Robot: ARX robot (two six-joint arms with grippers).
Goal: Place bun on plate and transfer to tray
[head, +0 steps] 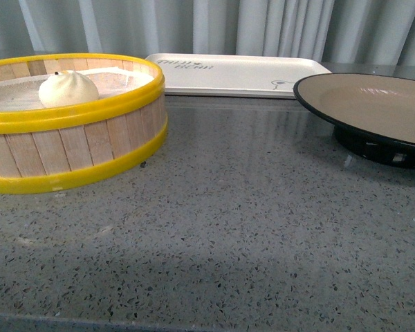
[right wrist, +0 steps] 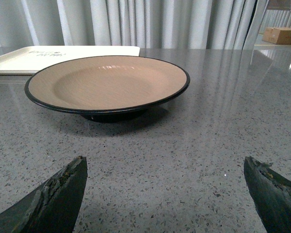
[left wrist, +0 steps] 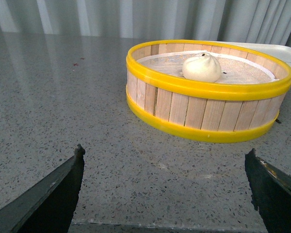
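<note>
While the bun (head: 68, 88) rests inside the steamer basket (head: 76, 149) at left, the plate (head: 373, 104) stands right and the tray (head: 235, 72) far behind, perhaps touching the basket; left gripper (left wrist: 165, 150) and right gripper (right wrist: 165, 159) gape, empty.

You are looking at one steamed bun (head: 68, 89), and it is sitting in the one yellow-rimmed wooden steamer basket (head: 76, 149) at the left. One cream-white tray (head: 235, 75) is lying at the far side, and one black-rimmed tan plate (head: 373, 111) is standing at the right. One speckled grey countertop (head: 249, 228) is carrying all four. Two grippers are showing, the left gripper (left wrist: 165, 155) and the right gripper (right wrist: 165, 162), each spreading two dark fingers. One cardboard box (right wrist: 281, 35) is sitting far off.
</note>
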